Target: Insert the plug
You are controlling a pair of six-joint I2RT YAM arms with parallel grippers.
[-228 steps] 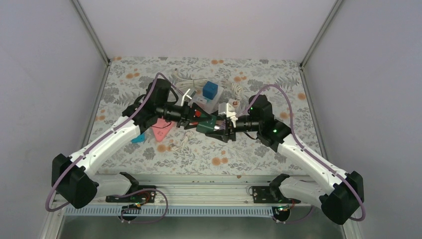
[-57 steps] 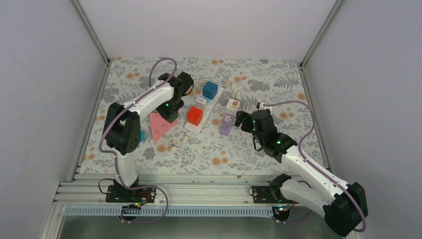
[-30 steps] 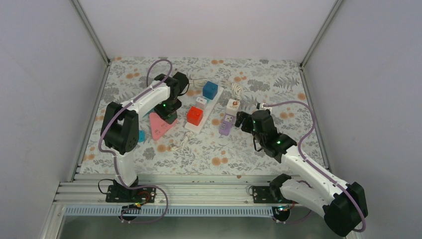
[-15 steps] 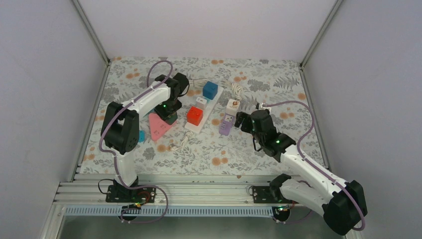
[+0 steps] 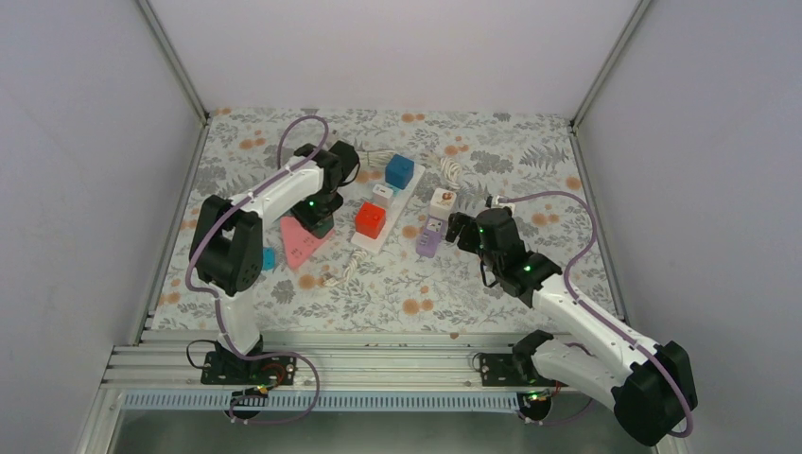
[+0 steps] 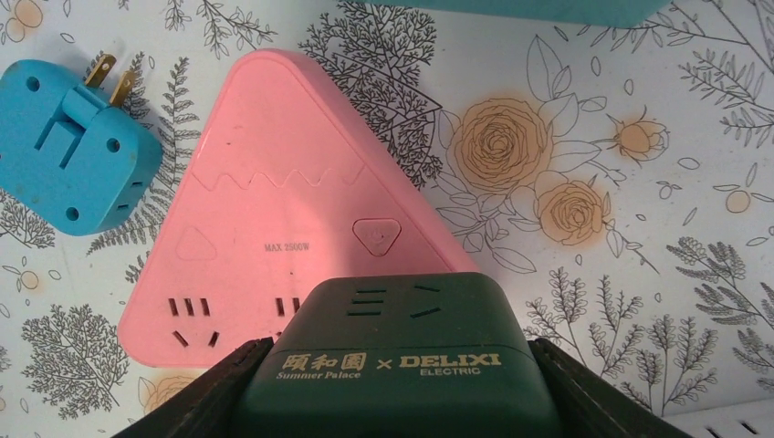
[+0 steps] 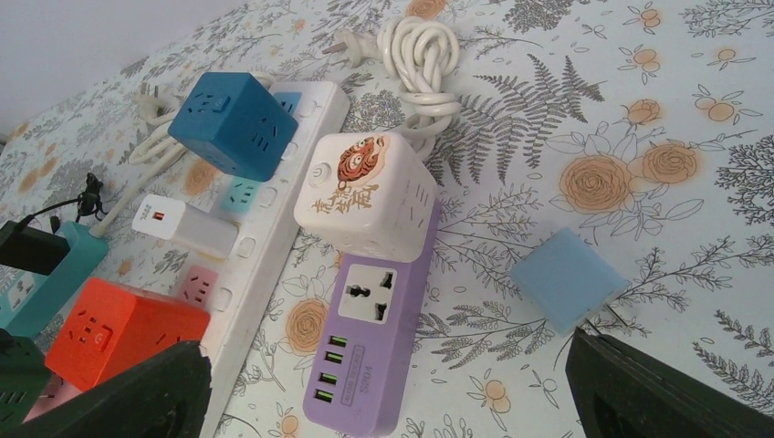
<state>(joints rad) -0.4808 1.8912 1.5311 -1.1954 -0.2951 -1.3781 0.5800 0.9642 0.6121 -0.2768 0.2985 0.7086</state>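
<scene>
My left gripper (image 6: 397,394), jaws half spread, gripped the dark green plug (image 6: 392,333) directly above the pink triangular socket block (image 6: 274,201) on the table's left, while my right gripper (image 5: 458,230) hung wide open and empty, well to the right.

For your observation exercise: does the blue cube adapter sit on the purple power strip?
No, the blue cube adapter sits on the white power strip.

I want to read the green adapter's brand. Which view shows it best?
Left wrist: the green adapter, clamped in the left gripper, fills the foreground, label legible. Top external shows only a dark speck; right wrist barely catches its edge.
</scene>
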